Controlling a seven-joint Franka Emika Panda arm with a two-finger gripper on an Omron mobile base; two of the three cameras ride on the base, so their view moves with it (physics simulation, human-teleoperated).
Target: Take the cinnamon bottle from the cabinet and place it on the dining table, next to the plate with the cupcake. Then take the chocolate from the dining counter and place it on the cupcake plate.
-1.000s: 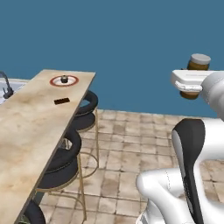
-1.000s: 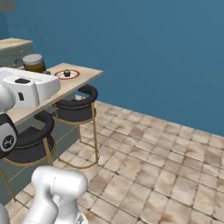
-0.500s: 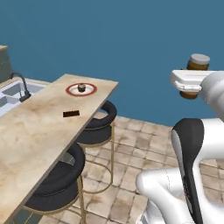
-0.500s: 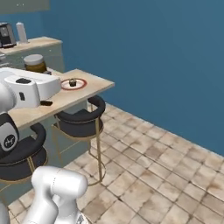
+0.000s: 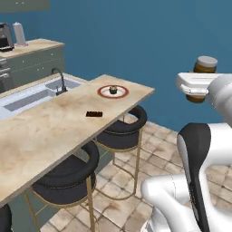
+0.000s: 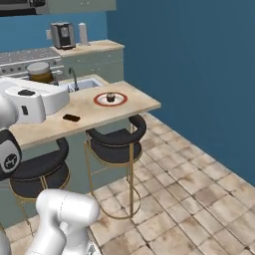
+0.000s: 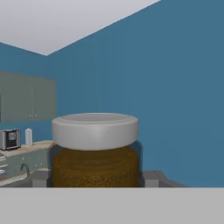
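The tool (image 5: 200, 84) is closed on the cinnamon bottle (image 5: 202, 78), a squat brown jar with a grey lid, and carries it upright, high in the air beside the robot's shoulder and well apart from the worktop (image 5: 54, 131). In the hand view the bottle (image 7: 95, 148) stands square between the two fingers (image 7: 149, 178), which press its sides. I judge it is held upright and high so it clears the stools and the worktop's edge on the way over.

Out from there, the long marbled worktop runs away to the left. Near its far end sits the red-rimmed plate (image 5: 113, 91) with the cupcake (image 5: 113, 89) at its centre. The chocolate (image 5: 94, 113), a small dark bar, lies flat on the worktop, nearer the robot than the plate and apart from it. There is bare worktop around the plate, so the bottle should have room to land beside it. Black stools (image 5: 121, 126) are tucked under the edge; a sink (image 5: 41, 93) with a tap lies beyond.

No label or writing can be read on the bottle or anything else.
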